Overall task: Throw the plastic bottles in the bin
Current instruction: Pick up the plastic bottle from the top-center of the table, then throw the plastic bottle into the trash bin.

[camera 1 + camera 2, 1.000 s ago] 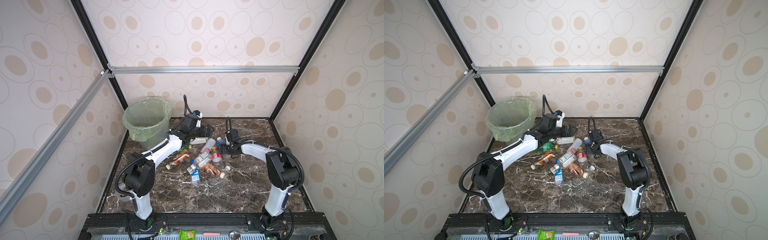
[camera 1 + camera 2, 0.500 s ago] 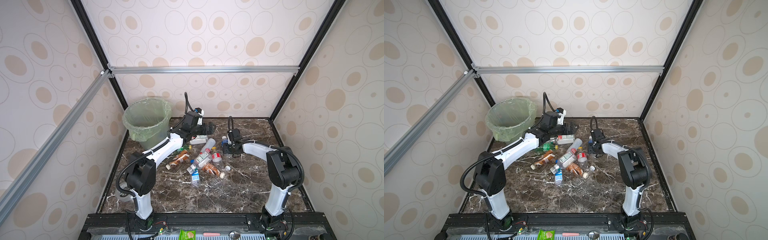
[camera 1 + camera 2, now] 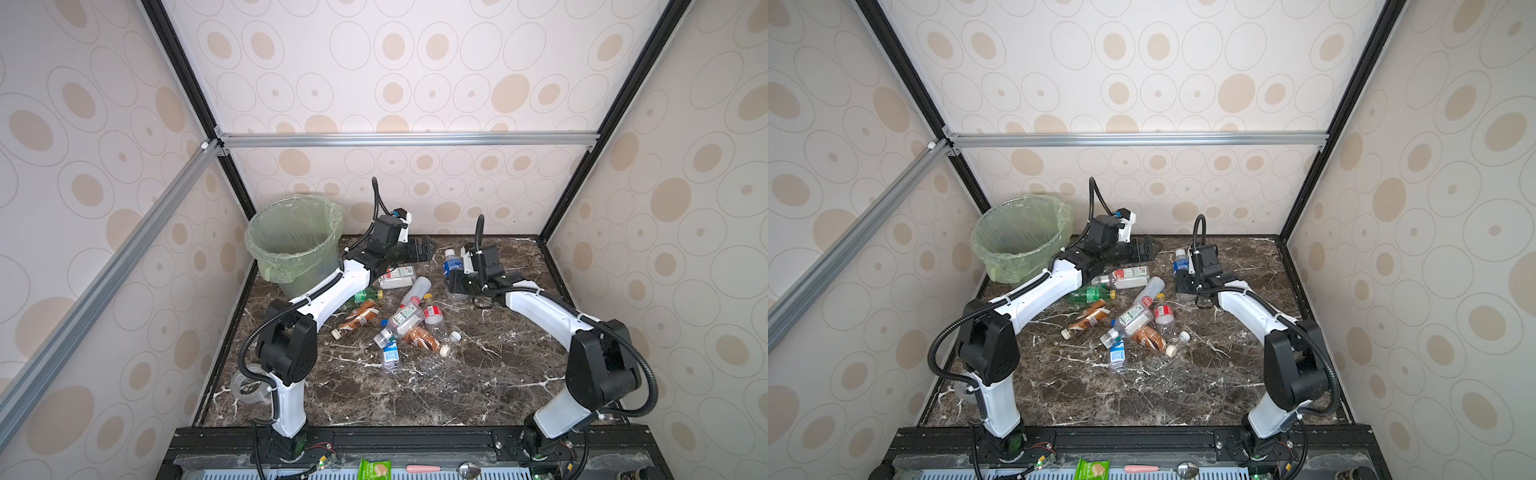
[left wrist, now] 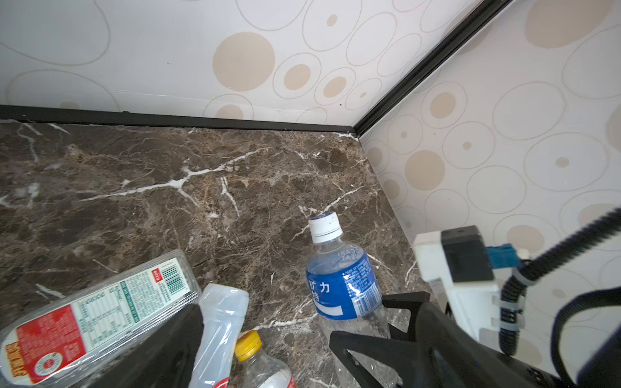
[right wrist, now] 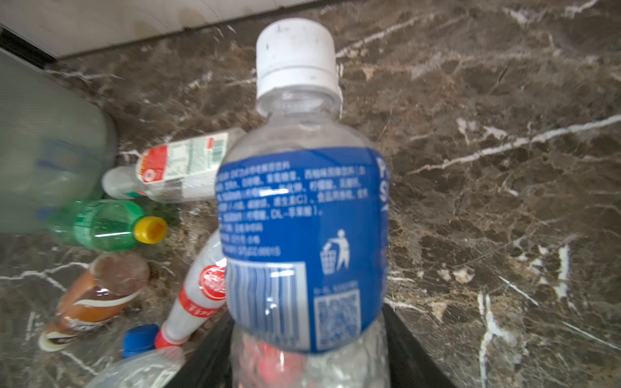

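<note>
My right gripper [image 5: 309, 362] is shut on the clear lower body of a blue-labelled, white-capped plastic bottle [image 5: 302, 218], held upright at the back right of the marble table. Both top views show this bottle [image 3: 451, 262] [image 3: 1180, 262] in the right gripper [image 3: 455, 286] [image 3: 1183, 286]. My left gripper [image 3: 419, 249] [image 3: 1148, 249] hangs open and empty a little to the bottle's left, over a red-white labelled bottle [image 3: 397, 277]. The left wrist view shows the held bottle [image 4: 342, 278] too. Several more bottles [image 3: 407, 320] lie mid-table. The bin [image 3: 291, 266] [image 3: 1013, 266] stands at the back left.
A green bottle [image 3: 365, 296] lies beside the left forearm, near the bin's foot. A clear tape roll [image 3: 249, 386] lies beside the left arm's base. A green packet [image 3: 374, 469] and a spoon [image 3: 467, 470] rest on the front rail. Patterned walls enclose three sides.
The right gripper's jaws have narrowed onto the blue-labelled bottle, which now sits clearly higher. The left gripper has drifted a little up and back, still open.
</note>
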Controlling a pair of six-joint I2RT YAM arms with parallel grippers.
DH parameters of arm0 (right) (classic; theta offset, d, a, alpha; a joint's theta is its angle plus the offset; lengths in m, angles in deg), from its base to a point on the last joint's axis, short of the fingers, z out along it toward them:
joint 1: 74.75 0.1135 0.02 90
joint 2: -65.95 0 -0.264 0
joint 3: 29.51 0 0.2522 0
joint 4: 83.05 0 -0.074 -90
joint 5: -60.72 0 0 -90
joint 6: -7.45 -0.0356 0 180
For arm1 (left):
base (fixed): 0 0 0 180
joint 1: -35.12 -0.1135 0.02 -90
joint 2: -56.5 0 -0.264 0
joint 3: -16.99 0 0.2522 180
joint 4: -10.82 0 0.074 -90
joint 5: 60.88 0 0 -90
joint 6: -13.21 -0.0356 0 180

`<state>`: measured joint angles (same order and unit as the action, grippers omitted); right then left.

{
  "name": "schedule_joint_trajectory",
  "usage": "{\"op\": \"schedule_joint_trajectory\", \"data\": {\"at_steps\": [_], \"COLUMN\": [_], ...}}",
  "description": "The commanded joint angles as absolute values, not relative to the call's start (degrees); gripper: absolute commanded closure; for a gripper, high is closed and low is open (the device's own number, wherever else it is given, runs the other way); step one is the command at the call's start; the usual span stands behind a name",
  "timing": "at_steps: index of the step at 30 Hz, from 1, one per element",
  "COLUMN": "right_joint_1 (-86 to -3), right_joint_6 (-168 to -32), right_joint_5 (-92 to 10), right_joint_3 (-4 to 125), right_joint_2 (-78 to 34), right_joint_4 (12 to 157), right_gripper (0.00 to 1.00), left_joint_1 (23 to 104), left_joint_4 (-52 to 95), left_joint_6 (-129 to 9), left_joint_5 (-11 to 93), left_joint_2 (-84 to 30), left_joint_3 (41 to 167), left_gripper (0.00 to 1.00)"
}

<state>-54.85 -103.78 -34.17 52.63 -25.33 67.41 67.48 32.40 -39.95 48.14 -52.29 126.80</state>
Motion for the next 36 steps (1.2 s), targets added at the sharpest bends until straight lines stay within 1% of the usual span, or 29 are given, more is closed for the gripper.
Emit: {"op": "schedule_joint_trajectory", "data": {"at_steps": [1,7,13,27,33,36], "right_joint_1": [-54.62,-53.32,-51.83,-50.68,-50.63,-50.66], "right_joint_6": [-105.24,-105.74,-106.94,-108.47,-108.54,-108.74], "right_joint_5": [-38.12,-40.29,-41.40,-40.98,-40.99,-40.75], "right_joint_3": [51.19,51.09,50.74,51.33,51.18,50.89], "right_joint_2": [-22.23,-18.76,-17.64,-17.74,-17.64,-17.44], "right_joint_4": [70.37,73.51,77.11,80.00,80.67,81.11], "right_gripper": [0.46,0.46,0.46,0.47,0.47,0.47], "left_joint_1": [67.98,67.98,68.07,68.15,68.34,68.32], "left_joint_4": [30.18,26.02,24.10,22.17,21.36,21.27], "left_joint_6": [-35.98,-32.42,-30.72,-29.63,-29.28,-29.31], "left_joint_5": [51.44,54.81,57.32,58.07,58.69,58.90], "left_joint_2": [-54.07,-54.63,-55.20,-54.79,-55.27,-55.55], "left_joint_3": [130.34,130.81,130.81,128.77,128.28,128.23], "left_gripper": [0.01,0.01,0.01,0.01,0.06,0.11]}}
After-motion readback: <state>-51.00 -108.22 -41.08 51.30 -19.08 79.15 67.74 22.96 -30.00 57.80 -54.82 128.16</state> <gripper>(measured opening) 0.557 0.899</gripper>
